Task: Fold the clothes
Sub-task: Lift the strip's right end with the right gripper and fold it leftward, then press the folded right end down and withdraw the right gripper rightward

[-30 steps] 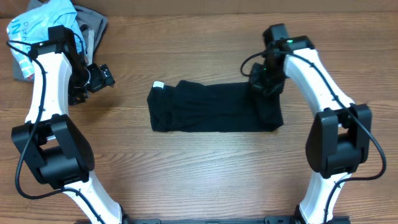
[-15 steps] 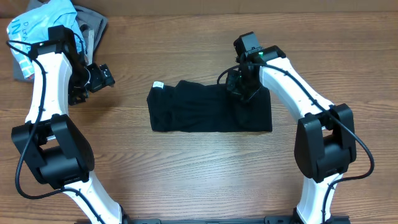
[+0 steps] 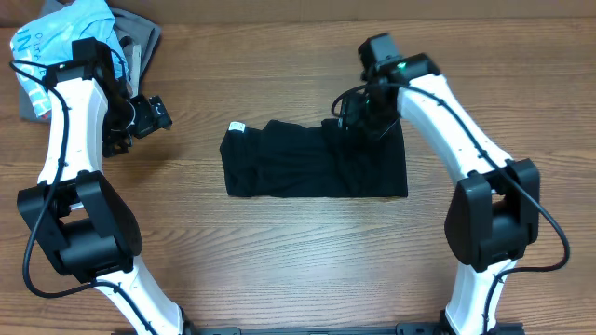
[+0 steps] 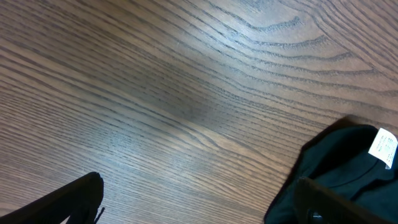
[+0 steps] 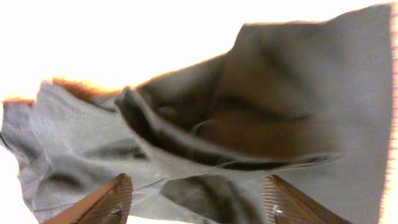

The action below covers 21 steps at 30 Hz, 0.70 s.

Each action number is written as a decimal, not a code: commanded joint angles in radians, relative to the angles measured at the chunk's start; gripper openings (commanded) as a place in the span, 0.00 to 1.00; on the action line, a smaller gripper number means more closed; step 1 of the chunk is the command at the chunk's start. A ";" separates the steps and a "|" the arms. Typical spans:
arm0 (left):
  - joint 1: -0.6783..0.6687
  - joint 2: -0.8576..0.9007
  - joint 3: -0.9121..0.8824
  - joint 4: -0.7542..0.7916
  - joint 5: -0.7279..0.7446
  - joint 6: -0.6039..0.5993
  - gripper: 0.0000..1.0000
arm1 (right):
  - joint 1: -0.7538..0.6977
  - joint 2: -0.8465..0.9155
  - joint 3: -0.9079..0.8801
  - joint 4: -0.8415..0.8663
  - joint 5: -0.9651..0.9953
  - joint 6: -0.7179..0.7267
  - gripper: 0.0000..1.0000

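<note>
Overhead, I see the black folded cloth garment [image 3: 312,167] lying mid-way across the brown wooden table [image 3: 279,270], with a white label [image 3: 237,127] at its far left corner. My right gripper [image 3: 358,119] hangs over the garment's far right part, fingers spread and gripping nothing. My left gripper [image 3: 154,113] sits well left of the garment, fingers also apart. A light blue and grey clothes pile [image 3: 65,33] lies beyond it.

Right fingers [image 5: 115,198] farther left; right end of the black garment [image 3: 289,172] now folded inward.
</note>
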 commanded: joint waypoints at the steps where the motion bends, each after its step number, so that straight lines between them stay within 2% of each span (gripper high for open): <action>1: -0.003 0.003 0.017 0.001 0.011 0.008 1.00 | -0.081 -0.053 0.053 -0.020 0.073 -0.006 0.73; 5: -0.003 0.003 0.017 0.001 0.011 0.008 1.00 | -0.158 -0.048 0.015 -0.019 0.068 -0.006 0.68; 12: -0.003 0.003 0.017 0.001 0.011 0.008 1.00 | -0.211 -0.045 -0.110 0.056 0.047 -0.006 0.19; 14: -0.003 0.003 0.017 0.001 0.011 0.008 1.00 | -0.206 -0.045 -0.158 0.108 -0.017 -0.005 0.08; 21: -0.003 0.003 0.017 0.000 0.012 0.008 1.00 | -0.143 -0.034 -0.247 0.223 -0.135 0.003 0.08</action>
